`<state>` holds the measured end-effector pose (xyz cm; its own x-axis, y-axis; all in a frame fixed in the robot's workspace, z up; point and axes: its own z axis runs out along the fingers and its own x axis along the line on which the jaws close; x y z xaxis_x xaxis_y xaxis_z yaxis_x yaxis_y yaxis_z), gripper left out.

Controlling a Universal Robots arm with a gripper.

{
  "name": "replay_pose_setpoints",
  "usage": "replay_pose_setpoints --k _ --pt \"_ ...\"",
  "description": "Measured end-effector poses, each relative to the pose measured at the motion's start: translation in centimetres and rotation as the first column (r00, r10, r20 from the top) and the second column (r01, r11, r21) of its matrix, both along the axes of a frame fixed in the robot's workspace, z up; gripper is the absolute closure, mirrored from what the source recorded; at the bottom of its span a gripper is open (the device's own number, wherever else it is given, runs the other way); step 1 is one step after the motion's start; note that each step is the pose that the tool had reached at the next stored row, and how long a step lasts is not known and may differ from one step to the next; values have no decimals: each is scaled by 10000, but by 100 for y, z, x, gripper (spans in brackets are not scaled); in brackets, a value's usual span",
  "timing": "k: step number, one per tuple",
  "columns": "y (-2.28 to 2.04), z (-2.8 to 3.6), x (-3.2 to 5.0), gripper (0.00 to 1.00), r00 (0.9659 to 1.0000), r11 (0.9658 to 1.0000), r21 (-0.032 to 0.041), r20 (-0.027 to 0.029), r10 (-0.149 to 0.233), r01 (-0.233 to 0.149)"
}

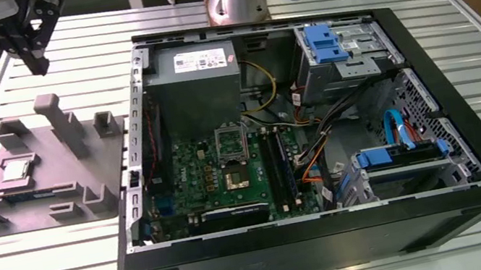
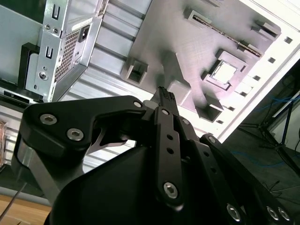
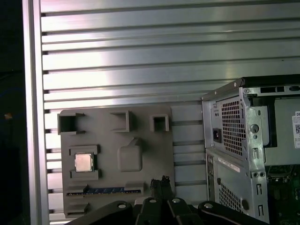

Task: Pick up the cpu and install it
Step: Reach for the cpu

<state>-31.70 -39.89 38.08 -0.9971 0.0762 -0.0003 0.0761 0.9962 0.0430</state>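
The cpu (image 1: 14,171) is a small silvery square chip lying flat in a recess of the grey moulded tray (image 1: 55,199), at the exterior view's left of the open computer case (image 1: 336,236). My gripper (image 1: 39,67) hangs high above the table beyond the tray's far end, fingers together and holding nothing. In both wrist views the cpu (image 2: 224,71) (image 3: 84,162) sits in the tray (image 2: 187,42) (image 3: 140,123), well below the gripper (image 2: 165,93) (image 3: 161,181). The metal-framed socket (image 1: 235,177) lies on the green motherboard (image 1: 191,176) inside the case.
The tray carries upright posts (image 1: 56,118) and a memory stick (image 3: 101,191) in a slot. The case holds a grey power supply (image 1: 195,76), blue drive bays (image 1: 335,42) and loose cables (image 1: 320,140). The case's rear panel (image 3: 239,140) stands beside the tray on the slatted metal table (image 3: 140,61).
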Motion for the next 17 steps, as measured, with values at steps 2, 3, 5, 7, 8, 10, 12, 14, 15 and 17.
replay_pose_setpoints --k 2,3,5,7,8,10,12,14,15,17 --pt "0 0 0 90 10000 10000 0 0 1 -1" --pt "0 0 -1 90 10000 10000 0 0 0 0" --pt "0 0 -2 90 10000 10000 0 0 0 0" --pt "0 0 -2 90 10000 10000 0 0 0 0" --pt "0 0 -5 90 10000 10000 0 0 -1 1" --pt "0 0 -10 90 10000 10000 0 0 -1 1" --pt "0 0 -19 90 10000 10000 1 1 -1 1" --pt "0 0 -26 90 10000 10000 1 1 -1 1" --pt "0 0 -29 90 10000 10000 0 0 0 0" --pt "0 -1 -34 90 10000 10000 0 1 0 0"
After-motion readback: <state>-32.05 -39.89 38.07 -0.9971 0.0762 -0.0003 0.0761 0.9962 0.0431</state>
